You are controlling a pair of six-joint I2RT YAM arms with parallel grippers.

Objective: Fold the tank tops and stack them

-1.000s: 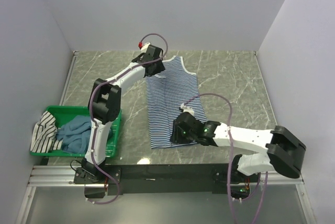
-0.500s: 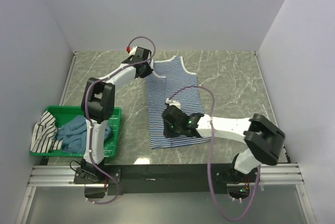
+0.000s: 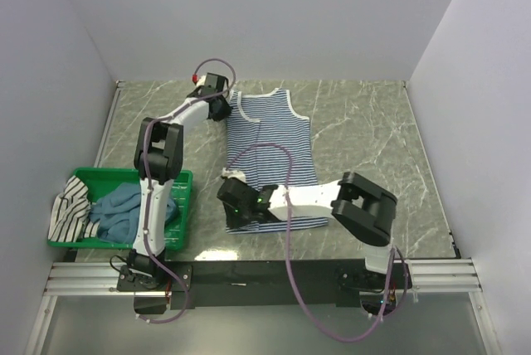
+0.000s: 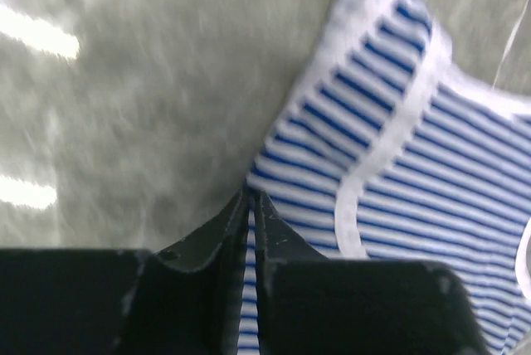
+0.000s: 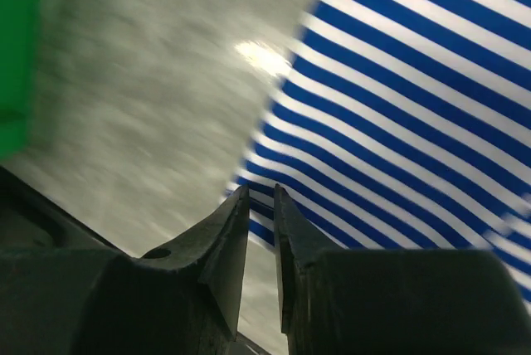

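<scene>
The fine navy-and-white striped tank top (image 3: 278, 143) lies flat mid-table, neck towards the far wall. My left gripper (image 3: 217, 108) is at its far left shoulder strap; in the left wrist view the gripper (image 4: 251, 197) is shut on the striped cloth (image 4: 398, 189) next to the white trim. My right gripper (image 3: 235, 204) is at the near left hem corner; in the right wrist view it (image 5: 261, 191) is nearly shut with the striped hem (image 5: 398, 81) between its tips. The teal-blue tank top (image 3: 120, 206) and the black-and-white striped tank top (image 3: 70, 206) lie bunched in the basket.
A green plastic basket (image 3: 186, 197) stands at the near left, just left of my right gripper; the black-and-white top hangs over its left rim. Grey marble table (image 3: 373, 131), white walls on three sides.
Both grippers have moved left. The left one shifted a little at the far left strap. The right arm swept across the hem, whose near left corner has shifted left.
</scene>
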